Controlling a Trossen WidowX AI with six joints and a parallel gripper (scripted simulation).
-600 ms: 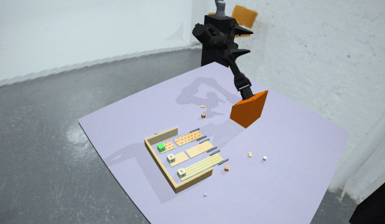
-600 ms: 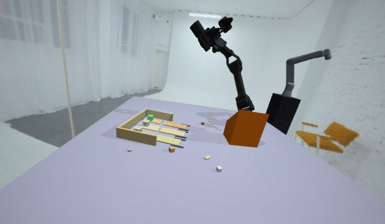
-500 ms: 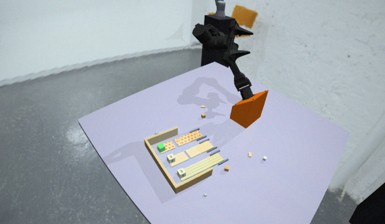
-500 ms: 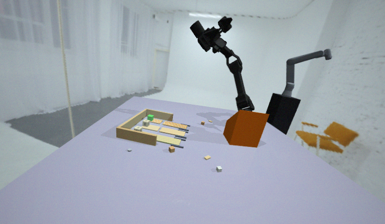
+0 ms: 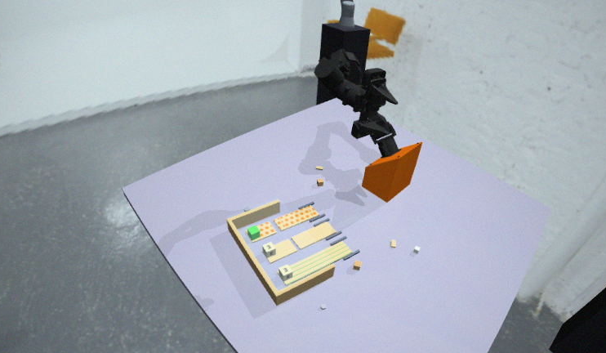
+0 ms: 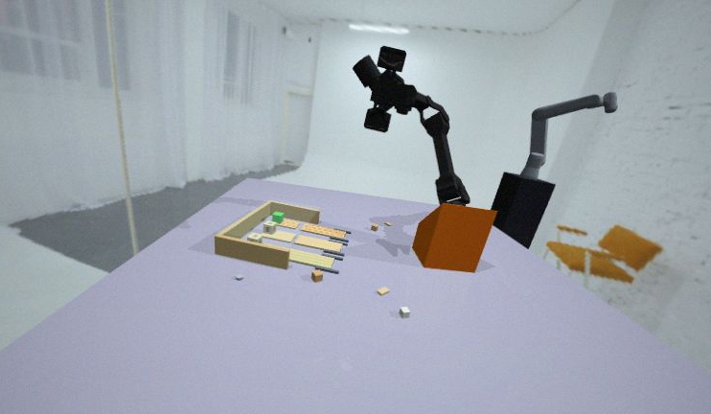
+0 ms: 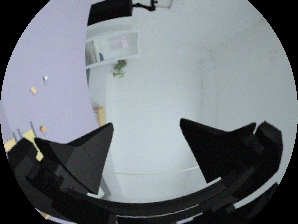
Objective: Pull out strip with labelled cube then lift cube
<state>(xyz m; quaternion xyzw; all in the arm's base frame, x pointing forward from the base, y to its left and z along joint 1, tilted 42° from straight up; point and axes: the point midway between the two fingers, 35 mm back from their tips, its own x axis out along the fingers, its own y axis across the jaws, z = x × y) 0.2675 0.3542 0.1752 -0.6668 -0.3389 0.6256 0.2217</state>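
A striped strip [image 5: 318,261] [image 6: 311,258] is in one piece and bears a pale cube [image 5: 285,272] [image 6: 255,238] with dark markings at its walled end. The middle plain strip is split into a longer piece [image 5: 314,235] [image 6: 319,243] and a shorter piece [image 5: 282,250] [image 6: 281,236], which bears another marked pale cube [image 5: 269,250] [image 6: 269,226]. The dotted strip is also split, into a longer piece [image 5: 296,217] [image 6: 324,230] and a shorter one [image 5: 266,229] [image 6: 290,223] under a green cube [image 5: 253,232] [image 6: 278,217]. My gripper [image 7: 147,124] is open and empty, high above the table, away from the strips.
A three-sided wooden wall [image 5: 307,285] [image 6: 252,251] surrounds the cube ends. Dark bars flank the strips' outer ends. An orange block [image 5: 388,180] [image 6: 458,239] stands by the arm's base. Small loose pieces, including an orange cube [image 5: 357,265] [image 6: 316,276] and a white cube [image 5: 416,249] [image 6: 404,311], lie around.
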